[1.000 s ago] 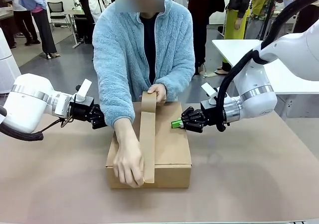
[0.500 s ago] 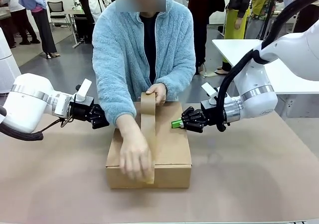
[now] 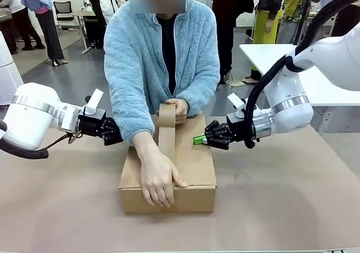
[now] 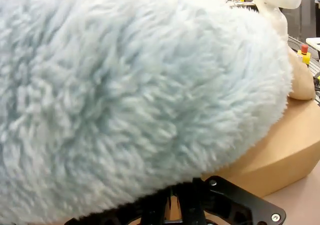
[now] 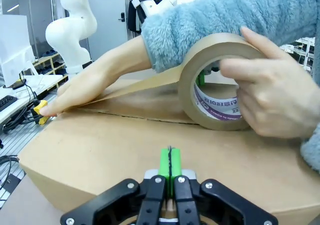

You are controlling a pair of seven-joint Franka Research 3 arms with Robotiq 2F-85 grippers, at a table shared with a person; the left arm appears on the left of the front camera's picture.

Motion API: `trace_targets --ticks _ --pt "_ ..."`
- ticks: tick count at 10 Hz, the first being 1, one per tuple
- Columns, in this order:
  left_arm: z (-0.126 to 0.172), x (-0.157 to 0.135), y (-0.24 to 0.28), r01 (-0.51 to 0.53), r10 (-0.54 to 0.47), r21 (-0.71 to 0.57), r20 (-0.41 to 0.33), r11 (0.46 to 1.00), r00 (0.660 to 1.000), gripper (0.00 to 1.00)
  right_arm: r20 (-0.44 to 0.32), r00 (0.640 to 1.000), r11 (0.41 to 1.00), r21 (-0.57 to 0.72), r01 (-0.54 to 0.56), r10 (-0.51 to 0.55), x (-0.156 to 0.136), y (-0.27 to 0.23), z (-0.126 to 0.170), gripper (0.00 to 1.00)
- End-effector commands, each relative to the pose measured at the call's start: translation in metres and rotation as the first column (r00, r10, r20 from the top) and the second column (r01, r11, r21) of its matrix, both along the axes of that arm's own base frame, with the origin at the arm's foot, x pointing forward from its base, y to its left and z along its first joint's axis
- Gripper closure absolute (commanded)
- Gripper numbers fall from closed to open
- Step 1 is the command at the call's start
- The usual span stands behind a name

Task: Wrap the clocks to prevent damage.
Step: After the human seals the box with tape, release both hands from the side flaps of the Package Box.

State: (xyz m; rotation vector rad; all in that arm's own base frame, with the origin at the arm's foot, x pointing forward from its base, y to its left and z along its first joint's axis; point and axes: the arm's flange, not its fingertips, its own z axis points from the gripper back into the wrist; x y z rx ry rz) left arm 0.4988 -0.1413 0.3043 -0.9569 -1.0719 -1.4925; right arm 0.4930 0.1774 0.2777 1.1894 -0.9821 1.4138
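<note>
Your right gripper (jaws closed, empty) sits beside the cardboard box; left gripper, also closed, is blocked by a fleece sleeve. Clocks: whereabouts cannot be told.

Two glossy white robot arms with silver rings at the wrist and black cables end in a black left claw and a black right claw with bright green pads, while the person wears a fluffy light-blue fleece jacket over a black top.
</note>
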Motion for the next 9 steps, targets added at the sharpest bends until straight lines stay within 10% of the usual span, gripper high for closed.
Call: trace_targets --ticks 1,9 --pt "-0.0017 0.0007 -0.0017 -0.009 0.009 0.013 0.004 1.0 1.0 0.99 -0.002 1.0 1.0 -0.012 0.008 -0.008 0.0 0.0002 -0.0041 0.99" --pt "-0.0017 0.0007 -0.0017 -0.009 0.009 0.013 0.004 1.0 1.0 0.99 -0.002 1.0 1.0 -0.012 0.008 -0.008 0.0 0.0002 -0.0041 0.99"
